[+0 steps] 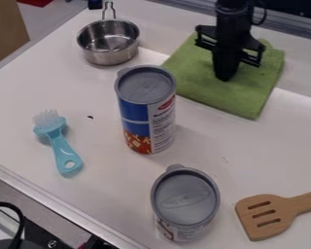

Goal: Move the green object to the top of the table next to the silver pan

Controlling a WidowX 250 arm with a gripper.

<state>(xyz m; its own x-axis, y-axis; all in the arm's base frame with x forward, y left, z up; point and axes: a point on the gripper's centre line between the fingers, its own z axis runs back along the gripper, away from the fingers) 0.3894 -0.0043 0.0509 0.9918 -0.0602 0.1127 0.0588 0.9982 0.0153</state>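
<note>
The pincer [226, 77] hangs down from the upper right part of the view, over the green cloth [252, 95]. It is clenched; contact with the cloth cannot be determined. The cloth lies spread on the white tabletop [106, 165], its nearest corner pointing toward the lower edge of the view. The tall can [148, 116] stands upright just beside the cloth's left side; it has a grey lid and a blue, white and red label. The silver pan [109, 46] sits upper left of this can, apart from the cloth, with its wire handle directed at the top edge. The second can [185, 199], also upright and grey-lidded, stands near the lower edge, below the tall can. The light-blue brush [59, 146] lies at the left, bristle end toward the pan, hole end toward the lower edge. The slotted wooden spatula [265, 206] lies at the lower right, its handle extending out of view.
</note>
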